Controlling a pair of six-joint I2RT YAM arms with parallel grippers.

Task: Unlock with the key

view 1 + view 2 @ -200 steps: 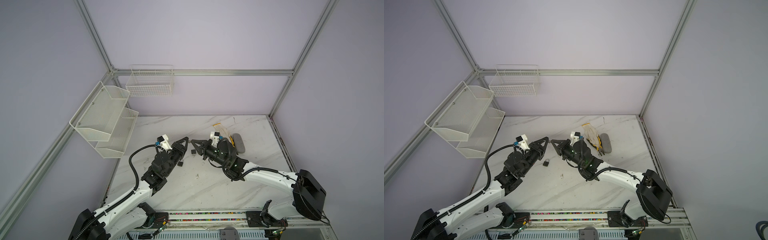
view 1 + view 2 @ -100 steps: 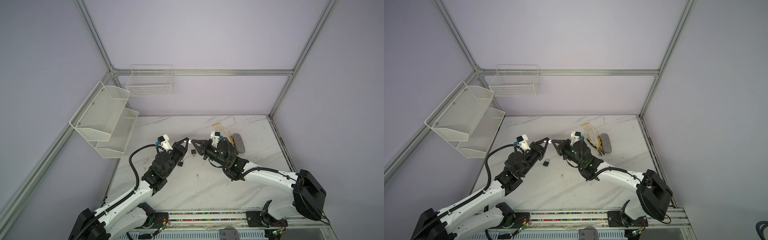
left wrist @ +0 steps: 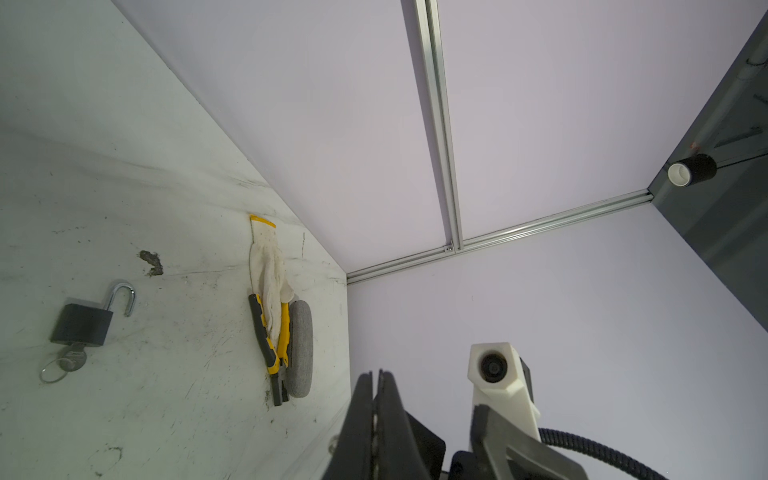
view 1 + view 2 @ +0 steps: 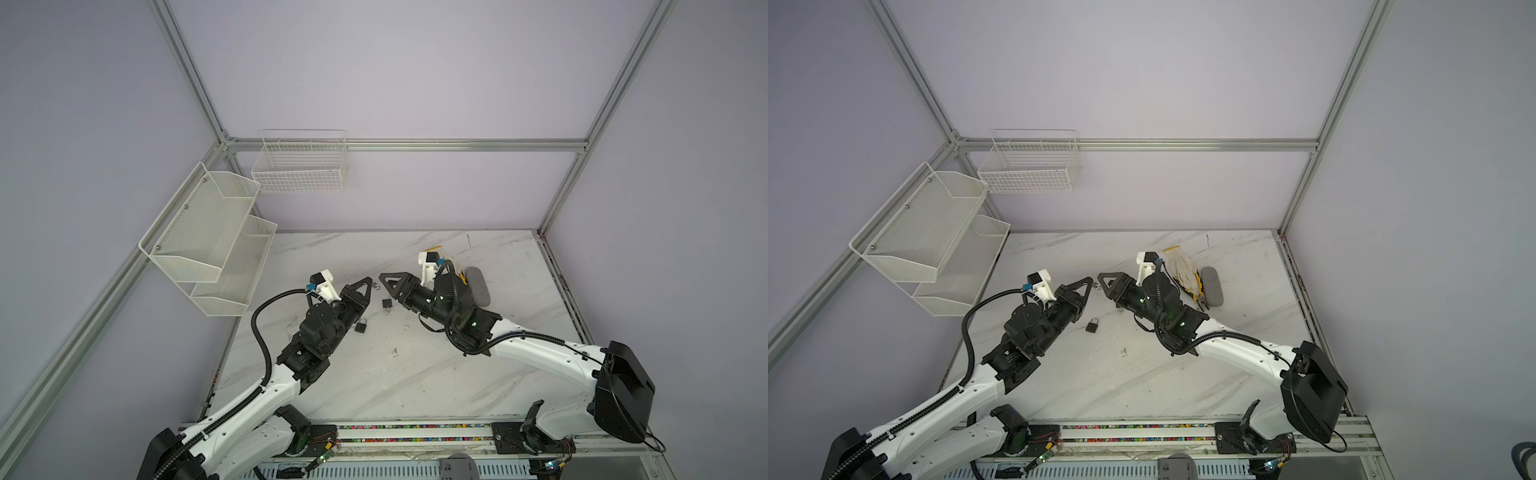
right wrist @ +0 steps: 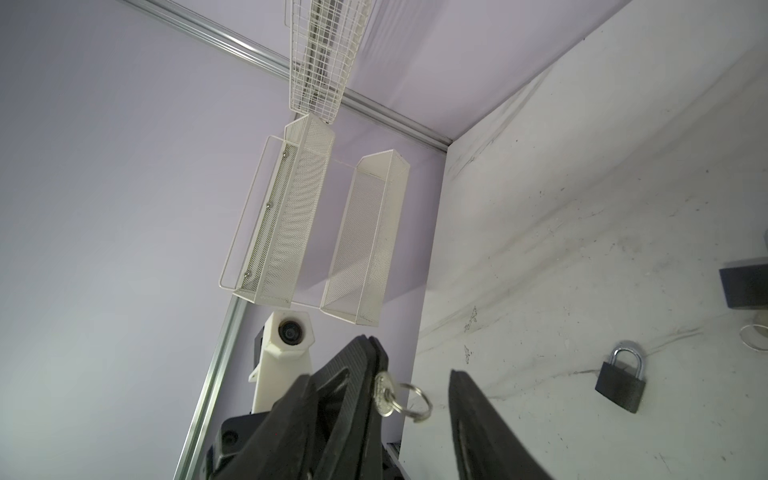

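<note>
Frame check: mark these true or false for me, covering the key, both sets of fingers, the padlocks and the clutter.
1. The left fingers are shut on the key. True.
2. The right fingers clamp that key too. False: they stand apart, on either side of it.
3. Both padlocks are locked. False: the open padlock has its shackle swung out; only the closed padlock is shut.
4. A glove lies over the yellow pliers. True.

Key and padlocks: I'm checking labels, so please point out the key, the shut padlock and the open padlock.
key (image 5: 382,390), right wrist view, on the silver part beside its ring.
shut padlock (image 5: 620,390), right wrist view, on its black body.
open padlock (image 3: 81,324), left wrist view, on its black body.
</note>
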